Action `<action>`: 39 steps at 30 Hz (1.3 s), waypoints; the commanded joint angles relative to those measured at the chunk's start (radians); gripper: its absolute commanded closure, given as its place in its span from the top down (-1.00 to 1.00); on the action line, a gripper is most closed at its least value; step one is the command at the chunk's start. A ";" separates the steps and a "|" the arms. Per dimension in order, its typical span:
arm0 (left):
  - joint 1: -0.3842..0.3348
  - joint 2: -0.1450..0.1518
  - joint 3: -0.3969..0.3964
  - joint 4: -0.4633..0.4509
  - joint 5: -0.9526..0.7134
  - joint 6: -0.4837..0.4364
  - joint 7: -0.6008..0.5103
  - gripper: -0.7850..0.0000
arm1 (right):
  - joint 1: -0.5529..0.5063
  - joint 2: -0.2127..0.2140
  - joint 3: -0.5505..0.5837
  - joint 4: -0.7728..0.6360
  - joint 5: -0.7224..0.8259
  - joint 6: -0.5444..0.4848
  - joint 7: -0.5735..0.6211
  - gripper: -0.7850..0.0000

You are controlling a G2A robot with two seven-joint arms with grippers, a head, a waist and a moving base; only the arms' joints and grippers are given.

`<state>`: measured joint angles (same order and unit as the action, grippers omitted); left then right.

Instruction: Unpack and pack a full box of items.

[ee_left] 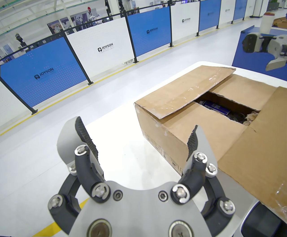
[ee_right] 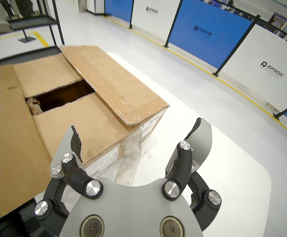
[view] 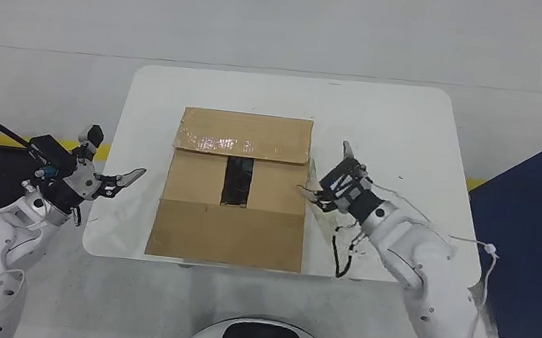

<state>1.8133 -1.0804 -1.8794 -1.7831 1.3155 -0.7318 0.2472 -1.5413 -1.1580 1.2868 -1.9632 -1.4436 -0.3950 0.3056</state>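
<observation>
At table centre: the cardboard box [view: 190,175] is pictured on the white table [view: 397,123], partly opened.
Box top: the far outer flap [view: 245,134] is folded down over the top, while the near outer flap [view: 228,237] is laid outward from the box.
Between the inner flaps: a dark gap [view: 237,181] is left, through which dark items and crumpled paper [ee_right: 33,106] can be made out.
Left of the box: the left gripper [ee_left: 136,125] is held just beside the side wall, fingers spread wide, nothing gripped.
Right of the box: the right gripper [ee_right: 135,124] is held near the opposite wall, likewise spread and empty.
At the box's right corner: a loose strip of tape [ee_right: 131,154] is draped down onto the table.
Step judged in hand: the remaining flaps are to be opened so that unpacking can begin.
How it is best done: the far flap should be lifted back first, since it overlies the inner pair. Each inner flap should then be caught at its free edge by the gap and swung out over its own wall. If both are raised together, the box is less likely to be dragged. The tape strip is best kept out of the grip.
</observation>
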 commanded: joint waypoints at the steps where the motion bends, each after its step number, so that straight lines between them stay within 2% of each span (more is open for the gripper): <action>1: 0.000 0.000 0.000 0.000 0.000 0.000 0.000 1.00 | 0.023 -0.005 -0.033 0.013 -0.038 0.053 0.035 1.00; 10: 0.000 0.000 0.000 0.000 0.000 0.000 0.000 1.00 | 0.119 -0.026 -0.117 0.054 -0.112 0.187 0.204 1.00; 17: 0.000 0.000 0.000 0.000 0.000 0.000 0.000 1.00 | 0.179 -0.047 -0.158 0.034 -0.151 0.352 0.273 1.00; 23: 0.000 0.000 0.000 0.000 0.000 0.000 0.000 1.00 | 0.315 -0.077 -0.210 0.076 -0.153 0.468 0.312 0.97; 26: 0.000 0.000 0.000 0.000 0.000 0.000 0.000 1.00 | 0.416 -0.098 -0.244 0.142 -0.139 0.510 0.337 0.78; 28: 0.000 0.000 0.000 0.000 0.000 0.000 0.000 1.00 | 0.485 -0.113 -0.271 0.193 -0.120 0.534 0.349 0.87; 31: 0.000 0.000 0.000 0.000 0.000 0.000 0.000 1.00 | 0.591 -0.139 -0.315 0.295 -0.105 0.568 0.388 0.87; 34: 0.000 0.000 0.000 0.000 0.000 0.000 0.000 1.00 | 0.707 -0.169 -0.364 0.435 -0.066 0.581 0.460 0.62; 37: 0.000 0.000 0.000 0.000 0.000 0.000 0.000 1.00 | 0.823 -0.205 -0.425 0.603 -0.005 0.556 0.558 0.62; 39: 0.000 0.000 0.000 0.000 0.000 0.000 0.000 1.00 | 0.882 -0.229 -0.466 0.711 0.039 0.521 0.599 0.81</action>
<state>1.8133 -1.0804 -1.8794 -1.7831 1.3156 -0.7318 0.2472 -0.6939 -1.3760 0.8402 -1.3183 -1.4314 0.1427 0.8853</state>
